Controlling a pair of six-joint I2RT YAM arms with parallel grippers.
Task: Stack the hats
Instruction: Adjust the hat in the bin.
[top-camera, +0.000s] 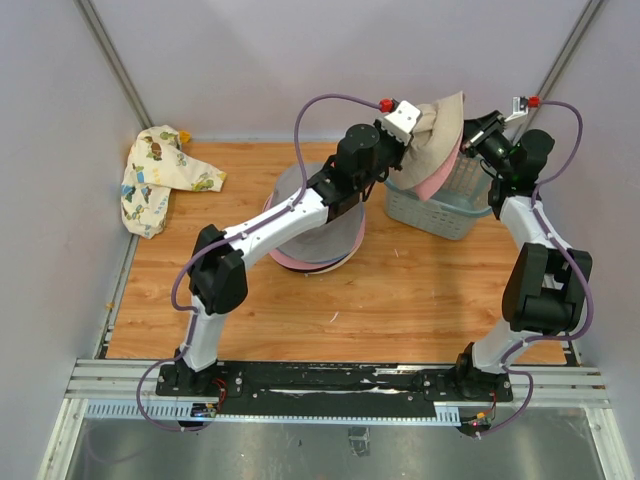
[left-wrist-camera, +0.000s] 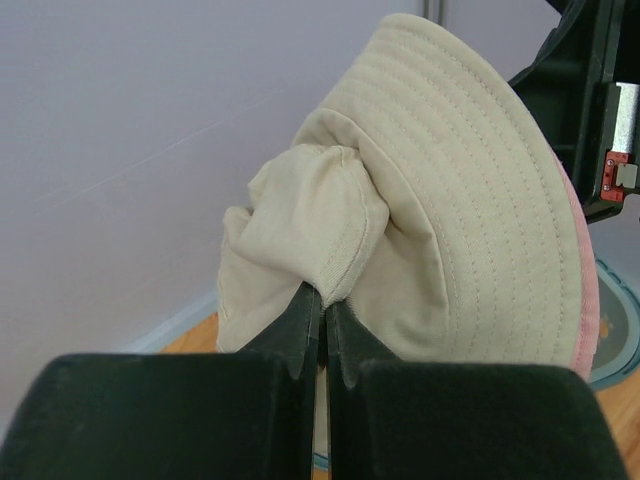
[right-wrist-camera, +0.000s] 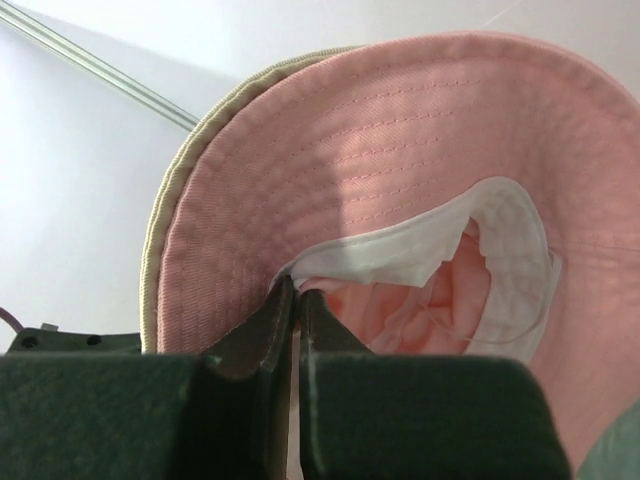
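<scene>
A cream hat (top-camera: 441, 128) hangs in the air over the basket, with its own pink lining on the other side. My left gripper (left-wrist-camera: 325, 296) is shut on a fold of the cream hat's crown (left-wrist-camera: 330, 215). My right gripper (right-wrist-camera: 294, 294) is shut on the same hat (right-wrist-camera: 400, 140) at its white inner band, and the cream brim (right-wrist-camera: 165, 200) shows at its left edge. A stack of hats (top-camera: 318, 235) with pink, blue and grey layers lies on the table under my left arm.
A grey-green slatted basket (top-camera: 440, 205) stands at the back right under the held hat. A patterned cloth (top-camera: 160, 178) lies at the back left corner. Walls close in on the left, back and right.
</scene>
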